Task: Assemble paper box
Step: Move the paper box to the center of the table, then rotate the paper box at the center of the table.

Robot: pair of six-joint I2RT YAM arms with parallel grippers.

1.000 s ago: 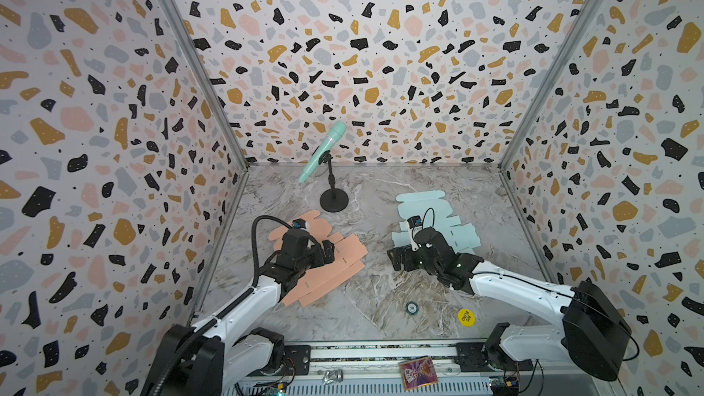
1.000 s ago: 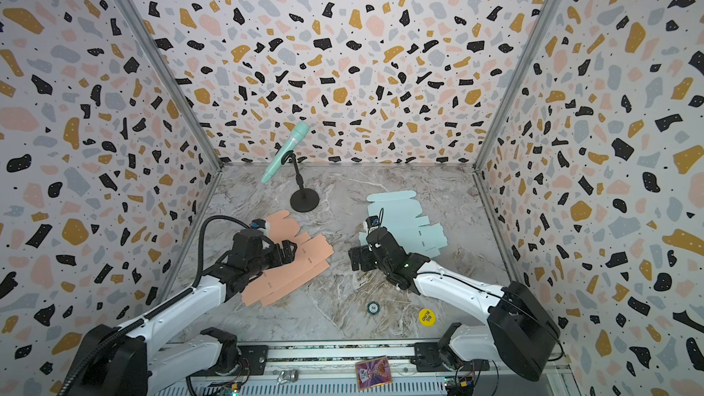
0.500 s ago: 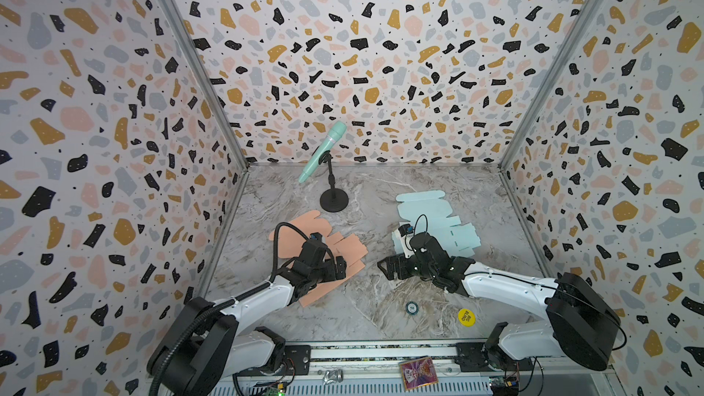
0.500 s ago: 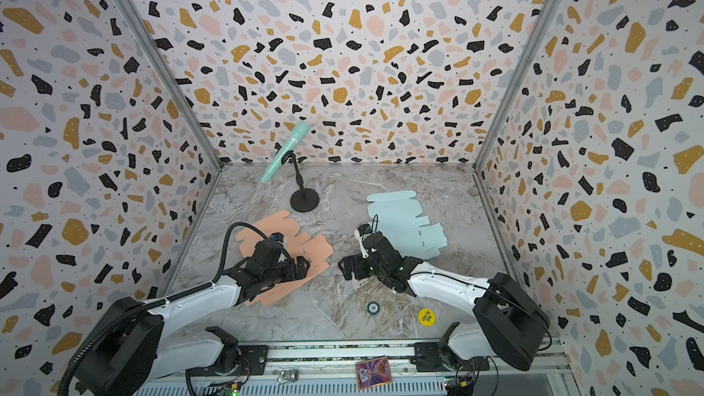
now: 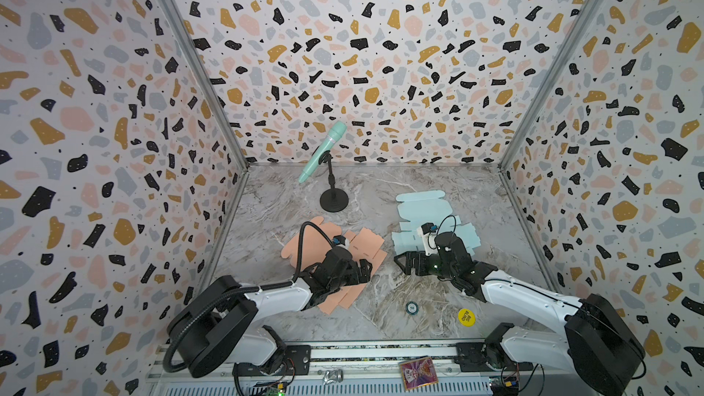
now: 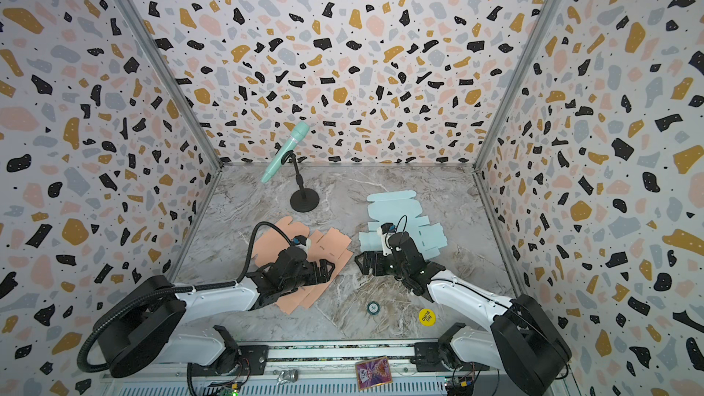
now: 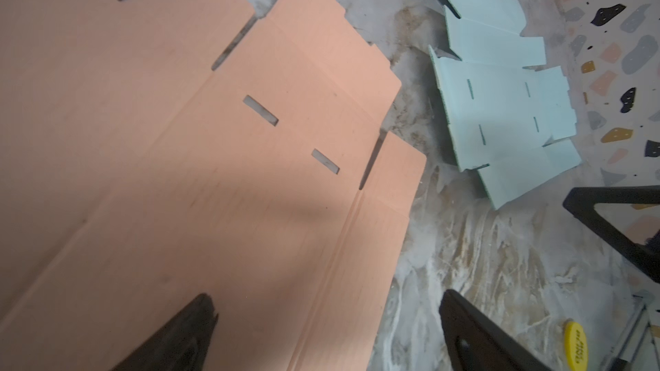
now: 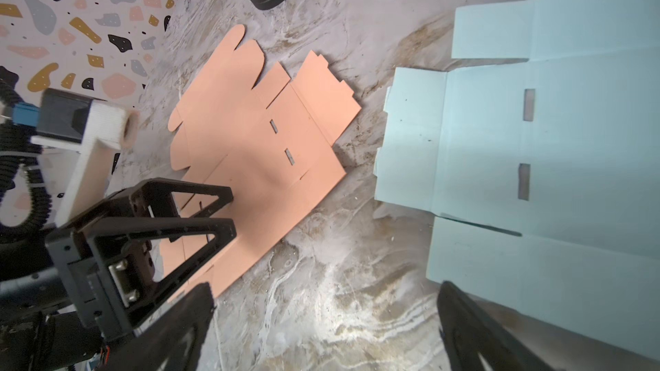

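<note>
Peach corrugated box blank (image 5: 335, 257) lies flat at table centre, unfolded; pale blue blank (image 5: 426, 219) at its 3 o'clock, apart. Left gripper (image 5: 364, 270) hangs spread wide over the peach sheet's edge, empty; right gripper (image 5: 405, 260) spread wide over bare table (image 5: 381, 192), empty. Sheet likely light, stiff along flutes, slippery; pinch an outer flap edge.

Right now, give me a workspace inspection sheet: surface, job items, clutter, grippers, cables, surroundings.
Surface: grey marbled tabletop, scuffed.
Job's things: flat peach cardboard box blank and flat pale-blue cardboard box blank, both unfolded, lying apart.
Clutter: mint microphone on black round-base stand, small dark poker chip, yellow round token.
Grippers: left gripper open over the peach blank; right gripper open, empty.
Cables: black corrugated hose looping over the left arm.
Surroundings: terrazzo-patterned walls.
</note>
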